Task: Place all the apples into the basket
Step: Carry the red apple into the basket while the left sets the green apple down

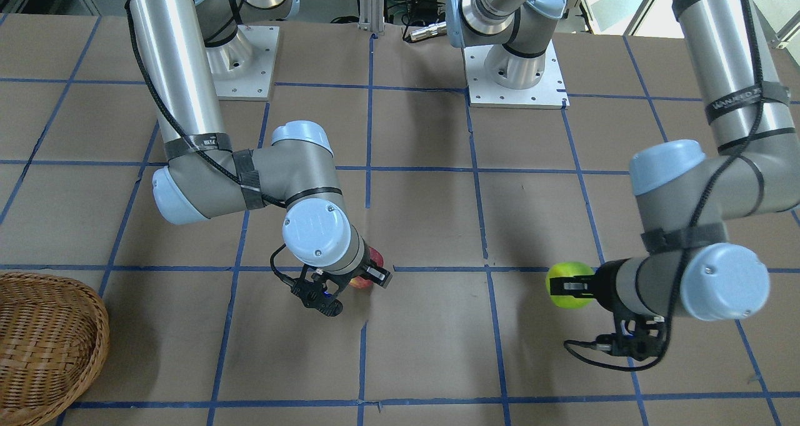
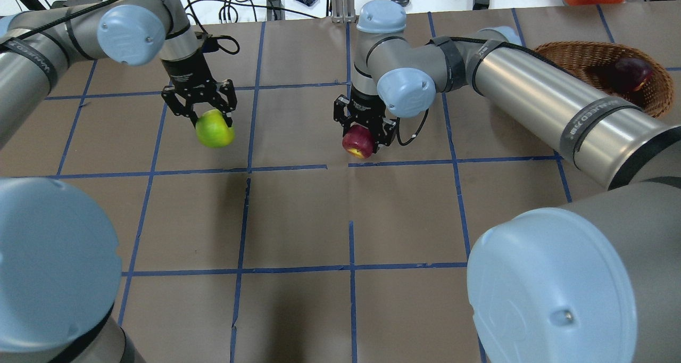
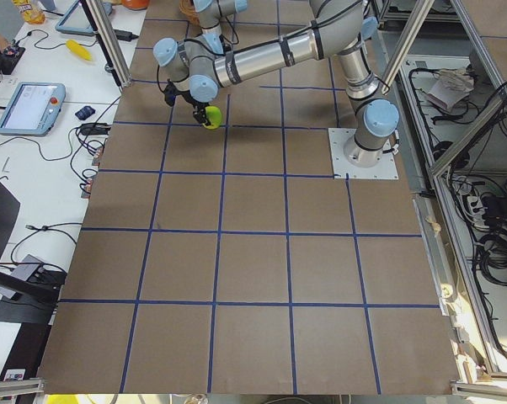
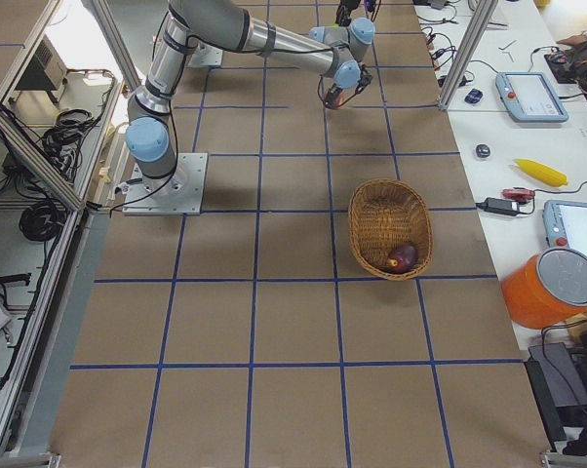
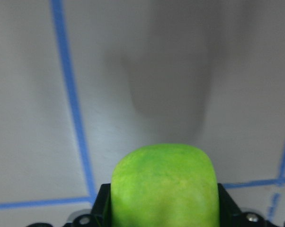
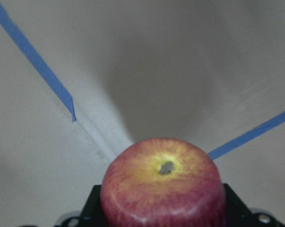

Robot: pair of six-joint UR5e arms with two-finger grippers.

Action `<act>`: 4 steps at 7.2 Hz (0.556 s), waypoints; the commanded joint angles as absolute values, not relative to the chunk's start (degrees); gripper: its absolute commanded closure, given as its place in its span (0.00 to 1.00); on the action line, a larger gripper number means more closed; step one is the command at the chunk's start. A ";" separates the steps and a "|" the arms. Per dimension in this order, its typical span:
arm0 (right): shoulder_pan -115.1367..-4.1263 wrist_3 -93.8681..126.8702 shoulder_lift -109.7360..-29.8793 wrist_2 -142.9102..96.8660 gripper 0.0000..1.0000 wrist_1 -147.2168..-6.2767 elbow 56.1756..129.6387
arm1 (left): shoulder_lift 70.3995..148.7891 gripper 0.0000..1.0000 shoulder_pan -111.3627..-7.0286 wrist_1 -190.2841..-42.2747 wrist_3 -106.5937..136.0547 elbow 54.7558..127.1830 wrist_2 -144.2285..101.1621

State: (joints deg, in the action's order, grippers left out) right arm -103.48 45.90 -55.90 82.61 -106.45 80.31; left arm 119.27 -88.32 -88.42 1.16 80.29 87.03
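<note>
Front-facing view: red apple (image 1: 375, 255) mostly hidden by the wrist over the right gripper (image 1: 367, 271); basket (image 1: 94, 332), well away from that gripper, cut by the left and bottom edges; left wrist view: green apple (image 5: 164, 184), held in the left gripper (image 5: 164, 208), cropped at the bottom edge.

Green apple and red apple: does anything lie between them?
Nothing but bare table, crossed by one blue tape line, separates the green apple from the red apple, as the overhead view shows.
</note>
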 commanded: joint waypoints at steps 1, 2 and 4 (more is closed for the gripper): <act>-92.70 31.83 -57.92 87.18 1.00 -91.58 72.72 | 117.77 0.67 -98.74 -86.67 16.09 82.26 81.14; -86.89 24.16 -58.70 90.23 1.00 -89.23 70.16 | 119.34 0.67 -104.44 -78.66 24.00 82.79 81.38; -78.79 3.08 -57.58 99.72 1.00 -92.00 67.95 | 120.58 0.67 -110.11 -66.14 30.31 89.60 81.65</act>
State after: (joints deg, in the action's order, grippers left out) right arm -84.20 15.45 -58.14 94.46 -90.98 69.45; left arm 119.93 -106.76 -73.20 26.65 85.36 81.62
